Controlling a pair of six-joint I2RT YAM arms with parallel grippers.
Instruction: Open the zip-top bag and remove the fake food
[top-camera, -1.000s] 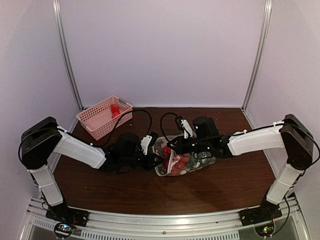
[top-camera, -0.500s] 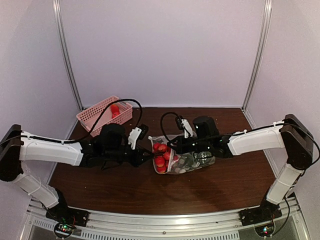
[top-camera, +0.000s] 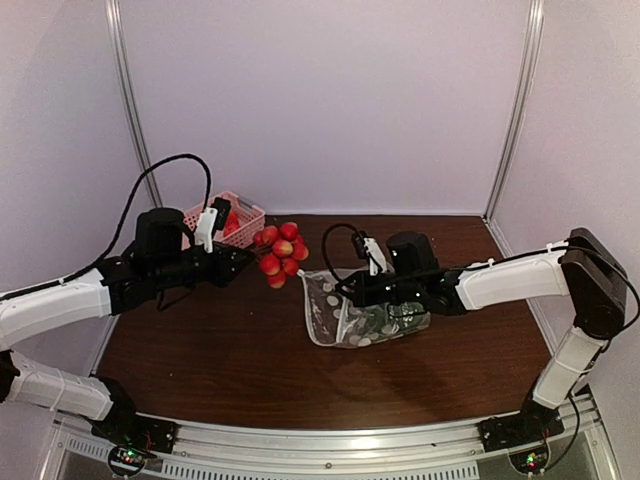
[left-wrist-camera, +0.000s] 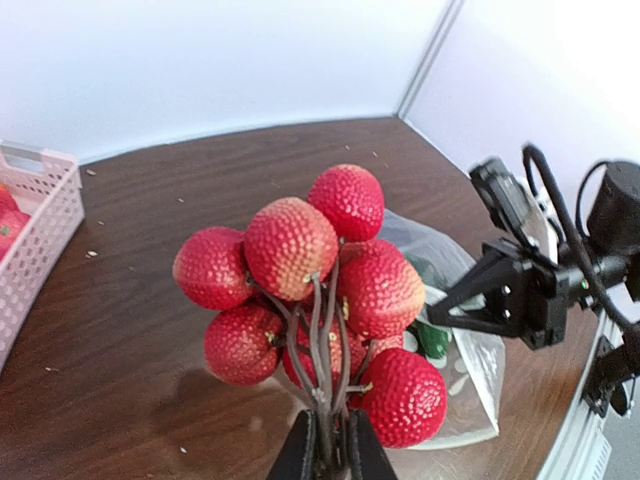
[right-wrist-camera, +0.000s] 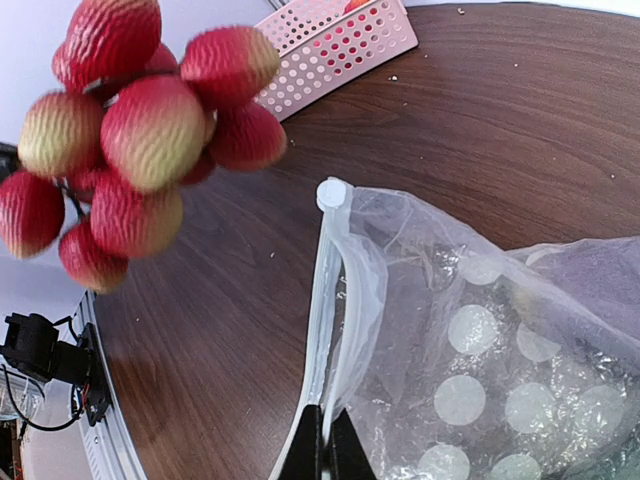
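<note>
**Red-yellow bunch held in the air, bag pinched open at its edge**

Black fingers of the left gripper (left-wrist-camera: 325, 456) are closed tight on the thin dark stems of the bunch (left-wrist-camera: 318, 290), with a small gap showing between them. The bumpy red and yellow balls fan out from that grip and hang above the brown table (top-camera: 250, 365), touching nothing else. From above, the bunch sits between the pink basket (top-camera: 251, 213) and the bag (top-camera: 366, 318), nearer the basket and apart from the bag.

On the other side, the right gripper (right-wrist-camera: 322, 442) is narrowed to a pinch on the bag's open edge, right on the white zip strip (right-wrist-camera: 326, 320). That clear, white-dotted bag lies on the table near the middle. Its mouth faces left toward the bunch, and the rim is lifted a little where the fingers hold it. A green piece (left-wrist-camera: 433, 340) shows through the plastic near the mouth, and dark pieces (top-camera: 406, 316) lie deeper inside, too blurred to name.

The basket stands at the far left corner of the table, with a red piece (top-camera: 231, 221) lying in it.
</note>
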